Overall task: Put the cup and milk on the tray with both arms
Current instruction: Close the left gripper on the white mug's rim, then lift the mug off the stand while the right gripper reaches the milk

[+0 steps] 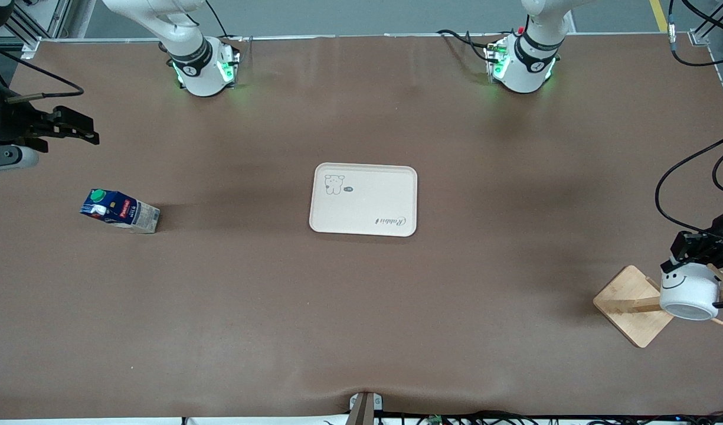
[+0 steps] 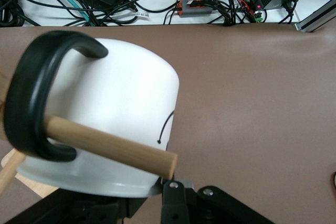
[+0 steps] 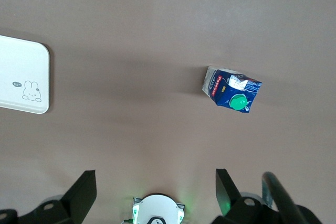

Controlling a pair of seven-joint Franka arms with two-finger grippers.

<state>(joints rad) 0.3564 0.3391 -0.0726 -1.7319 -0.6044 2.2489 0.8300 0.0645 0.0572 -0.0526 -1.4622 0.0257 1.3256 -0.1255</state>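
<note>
Cup hung on rack peg, left gripper fingers clamped on its rim for lifting.
Right gripper spread open near toppled milk; tray bare.

Cup: white w/ black smiley, black handle. Milk: dark-blue/white, green cap, red label. Tray: cream; counter brown.

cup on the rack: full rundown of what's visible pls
The cup is a small, glossy white mug with a black smiley face on its side and a black loop handle. It hangs tilted on the peg rack at the left arm's end of the table, a wooden peg running through the handle. The left gripper is at its rim. Its inside is not visible.
</note>
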